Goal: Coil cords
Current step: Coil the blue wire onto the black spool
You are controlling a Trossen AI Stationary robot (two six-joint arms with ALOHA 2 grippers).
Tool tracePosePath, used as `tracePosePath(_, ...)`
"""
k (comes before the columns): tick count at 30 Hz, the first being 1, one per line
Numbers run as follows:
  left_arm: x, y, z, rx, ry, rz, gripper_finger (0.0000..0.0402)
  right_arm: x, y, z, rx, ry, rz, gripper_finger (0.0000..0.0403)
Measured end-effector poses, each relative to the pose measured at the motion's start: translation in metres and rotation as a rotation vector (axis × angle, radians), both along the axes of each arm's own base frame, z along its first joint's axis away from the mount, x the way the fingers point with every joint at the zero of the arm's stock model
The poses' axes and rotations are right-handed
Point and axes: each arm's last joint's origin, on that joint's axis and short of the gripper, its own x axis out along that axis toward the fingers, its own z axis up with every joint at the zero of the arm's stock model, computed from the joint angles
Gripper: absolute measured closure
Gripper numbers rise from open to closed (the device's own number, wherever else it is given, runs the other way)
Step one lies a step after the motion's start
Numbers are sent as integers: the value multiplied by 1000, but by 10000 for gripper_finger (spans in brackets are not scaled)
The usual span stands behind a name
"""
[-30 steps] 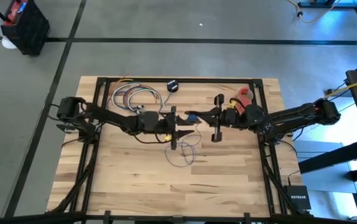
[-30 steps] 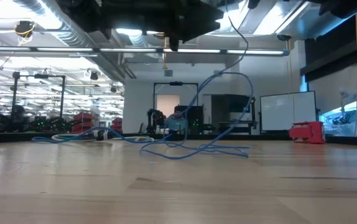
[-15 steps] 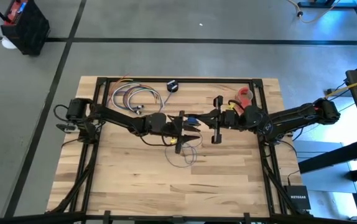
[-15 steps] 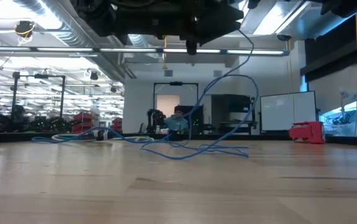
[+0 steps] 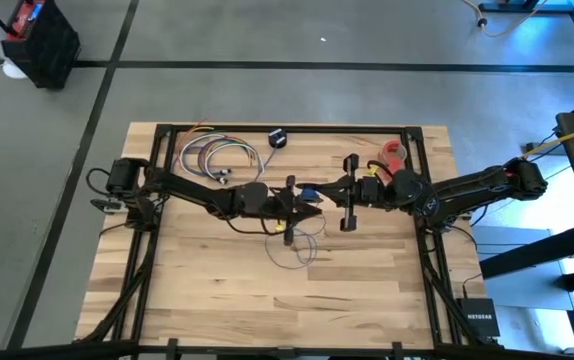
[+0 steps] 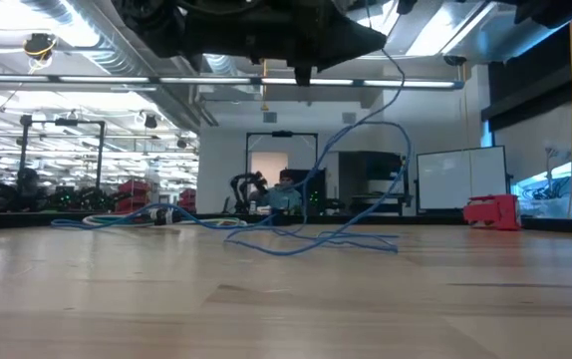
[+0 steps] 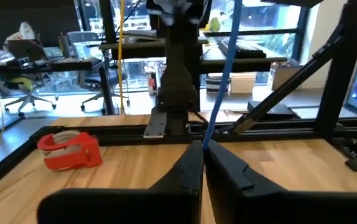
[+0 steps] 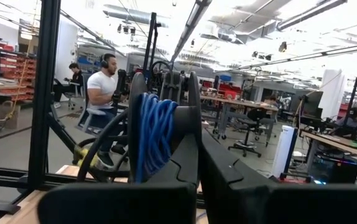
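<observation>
Left gripper (image 5: 307, 197) at table centre, fingers (image 7: 194, 163) pressed together, pinching the blue cord (image 7: 219, 81) between the tips; in the left wrist view the cord rises steeply from the pinch, nearly vertical.

Right gripper (image 5: 335, 190) just beside it, facing it, fingers (image 8: 191, 155) together and clamped on a bundle of blue cord (image 8: 153, 134) wound in several turns; the wraps run upright along the finger.

In the low view the cord (image 6: 361, 160) arcs down from the grippers to the table (image 5: 367, 290), then spreads as loose loops (image 6: 296, 239) lying flat. From above, those loops (image 5: 302, 245) lie just under and toward the near side of the two grippers.

Count: one blue cord seen between the grippers; a separate bunch of coloured cables (image 5: 212, 157) coiled near the far left corner; one small black puck (image 5: 277, 139) at the far edge, with a cord running from it; one red tape roll (image 5: 394, 152) beside the right arm.
</observation>
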Motion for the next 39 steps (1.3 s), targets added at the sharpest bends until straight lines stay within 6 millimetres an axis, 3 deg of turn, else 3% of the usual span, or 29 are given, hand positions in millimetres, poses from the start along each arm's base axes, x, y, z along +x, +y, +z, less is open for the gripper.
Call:
tracePosePath(6,-15,6,7,109,187,169,398,1,0,-3,-8,33,-4,397)
tracePosePath(13,-63,5,38,164,422,317,399,3,-2,-7,-48,107,-75,397)
tracePosePath(18,-86,1,50,130,481,381,394,8,-3,-10,-101,254,-125,397)
tracePosePath(30,-88,-4,58,54,411,383,394,11,-6,-28,-217,543,-237,397)
tracePosePath(39,-85,-11,64,15,332,365,395,43,-9,-49,-278,634,-460,397)
